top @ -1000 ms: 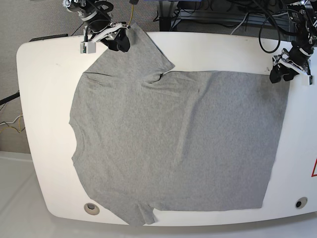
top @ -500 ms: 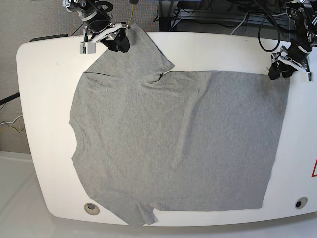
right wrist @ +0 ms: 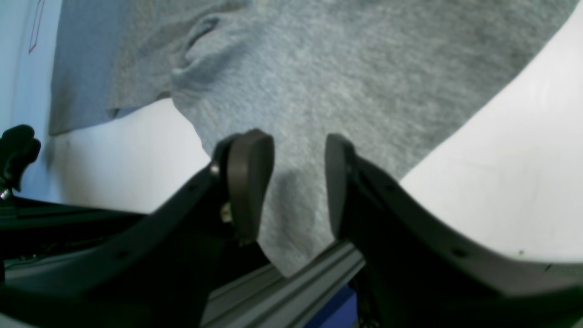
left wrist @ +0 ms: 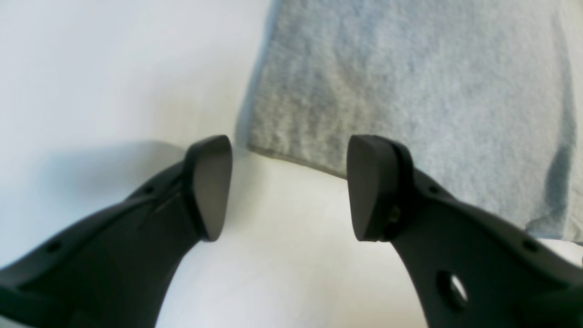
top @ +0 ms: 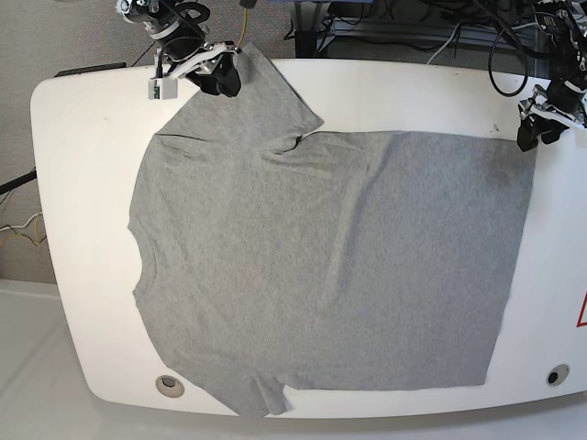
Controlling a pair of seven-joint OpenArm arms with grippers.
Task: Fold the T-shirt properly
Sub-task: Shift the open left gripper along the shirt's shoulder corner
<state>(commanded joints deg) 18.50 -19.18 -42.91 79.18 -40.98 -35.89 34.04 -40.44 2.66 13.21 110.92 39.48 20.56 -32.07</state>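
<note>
The left gripper [top: 532, 134] has slid a bit further out toward the table's edge compared with half a second ago, and it now sits just off the hem corner of the shirt instead of over it. In the left wrist view [left wrist: 289, 187] its two black jaws stand well apart with cloth and bare tabletop between them — the corner of cloth shows between the fingertips, not touched.

The right gripper [top: 220, 75] hasn't budged. Its dark jaws [right wrist: 298, 182] are parted by a narrow gap and straddle the sleeve fabric at the far table edge; can't tell whether the pads actually press the cloth.

The large heather-grey short-sleeved cotton T-shirt [top: 330, 266] is spread flat, plain side up, across the middle of the rounded white table [top: 83, 183], collar toward the base view's left and hem toward its right. One sleeve reaches up to the right gripper, the other hangs at the near edge.

No lettering shows on the shirt — the only mark is a bit of red triangle outline [top: 581, 312] on the table's right edge.
</note>
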